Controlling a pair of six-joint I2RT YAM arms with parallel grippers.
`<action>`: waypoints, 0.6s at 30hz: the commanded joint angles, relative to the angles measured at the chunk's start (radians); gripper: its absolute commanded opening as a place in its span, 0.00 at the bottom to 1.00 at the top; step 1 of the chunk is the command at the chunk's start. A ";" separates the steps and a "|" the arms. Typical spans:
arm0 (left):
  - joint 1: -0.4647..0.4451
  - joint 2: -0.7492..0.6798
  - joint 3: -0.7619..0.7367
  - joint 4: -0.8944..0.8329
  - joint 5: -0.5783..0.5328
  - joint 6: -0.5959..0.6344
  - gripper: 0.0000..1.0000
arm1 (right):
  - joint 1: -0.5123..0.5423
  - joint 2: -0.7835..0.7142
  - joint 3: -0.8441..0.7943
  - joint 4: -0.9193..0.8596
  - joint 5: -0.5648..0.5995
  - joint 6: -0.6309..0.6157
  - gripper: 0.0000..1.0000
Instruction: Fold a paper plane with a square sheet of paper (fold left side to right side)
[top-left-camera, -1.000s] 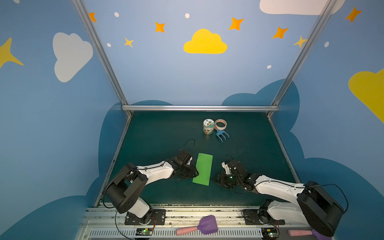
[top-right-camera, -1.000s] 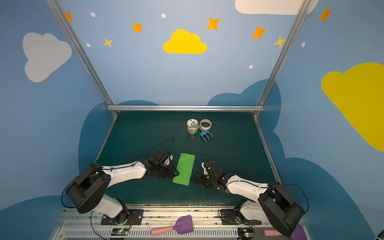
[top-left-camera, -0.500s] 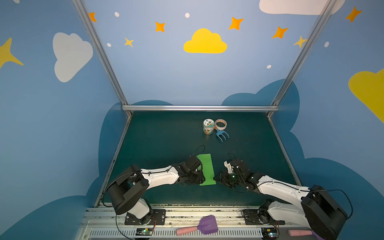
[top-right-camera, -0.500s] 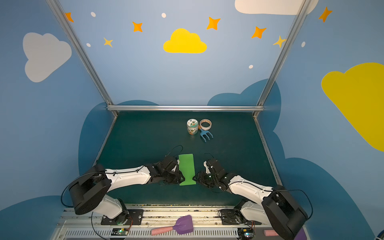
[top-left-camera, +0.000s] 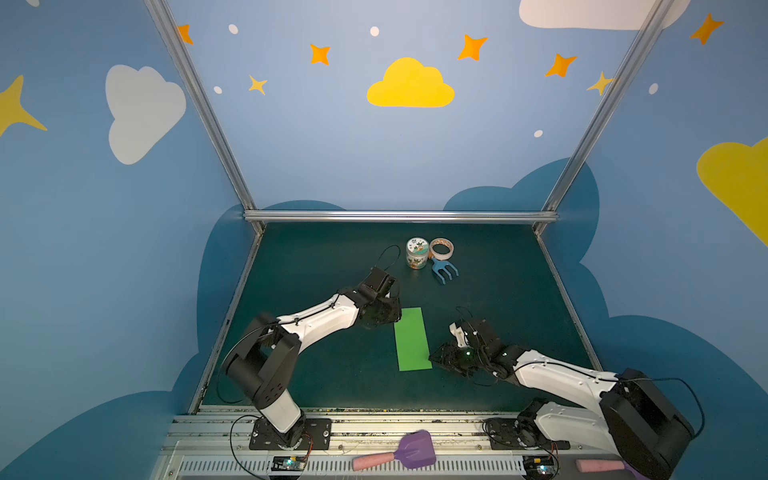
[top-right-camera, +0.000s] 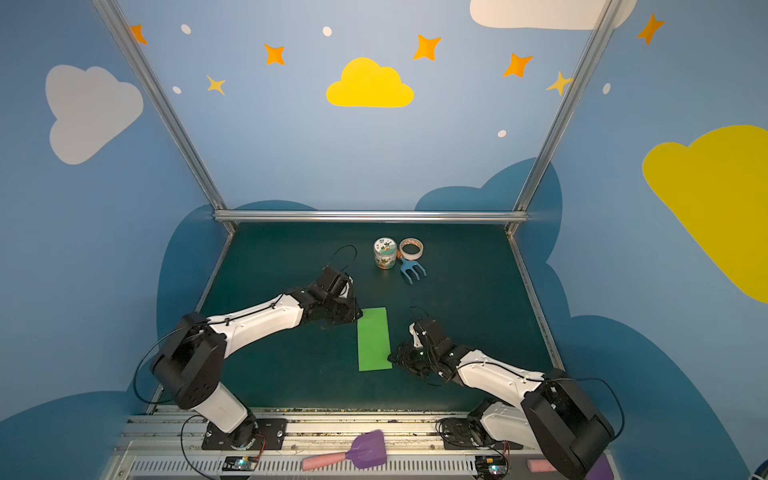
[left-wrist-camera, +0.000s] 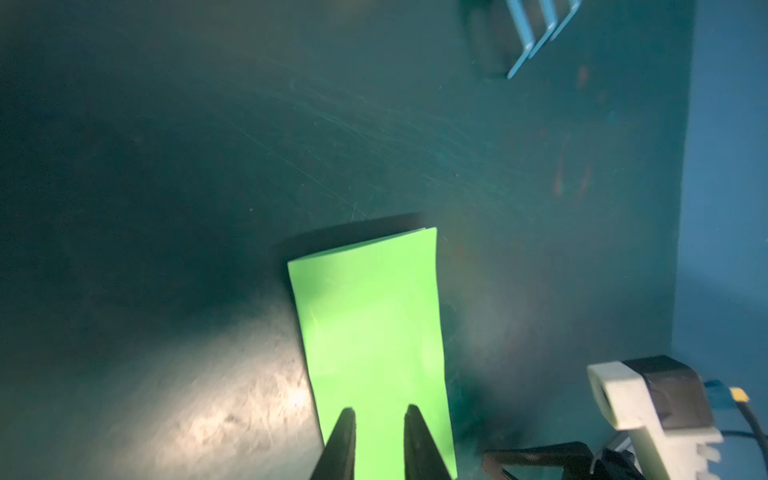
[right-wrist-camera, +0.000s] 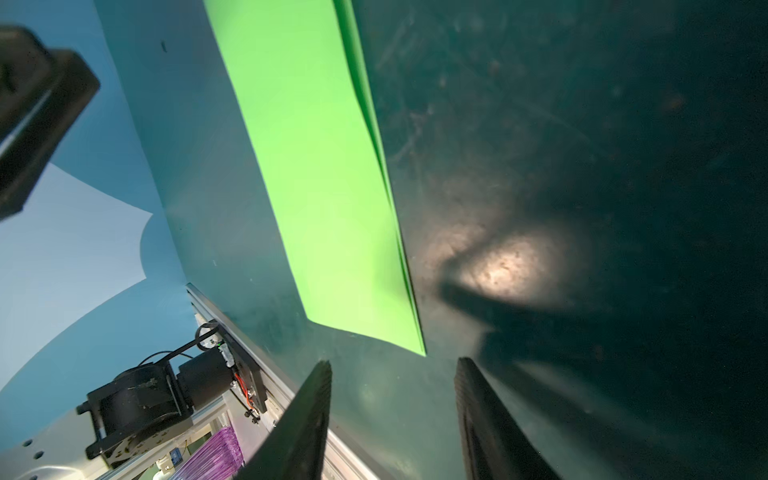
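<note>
Square sheet of paper (top-left-camera: 412, 338), folded narrow — left gripper (left-wrist-camera: 380, 409) (slit-open, empty) should flatten the left crease while right gripper (right-wrist-camera: 393, 360), half-open and empty, guards the near-right corner.

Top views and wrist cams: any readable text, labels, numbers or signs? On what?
No legible text in any view.
Jar: printed lid and label, too small to read.
Tape roll: coloured marks, too small to read.
Paper: plain green, unmarked in both top views and both wrist views.
Wall: painted shapes only, no words.
</note>
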 joint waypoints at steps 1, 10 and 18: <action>0.019 0.059 0.043 -0.017 0.070 0.067 0.22 | -0.003 0.023 0.010 0.015 -0.022 -0.023 0.48; 0.034 0.165 0.090 -0.008 0.098 0.098 0.20 | 0.002 0.072 0.004 0.071 -0.039 -0.001 0.48; 0.039 0.218 0.067 0.028 0.090 0.089 0.16 | 0.011 0.096 -0.006 0.109 -0.047 0.026 0.48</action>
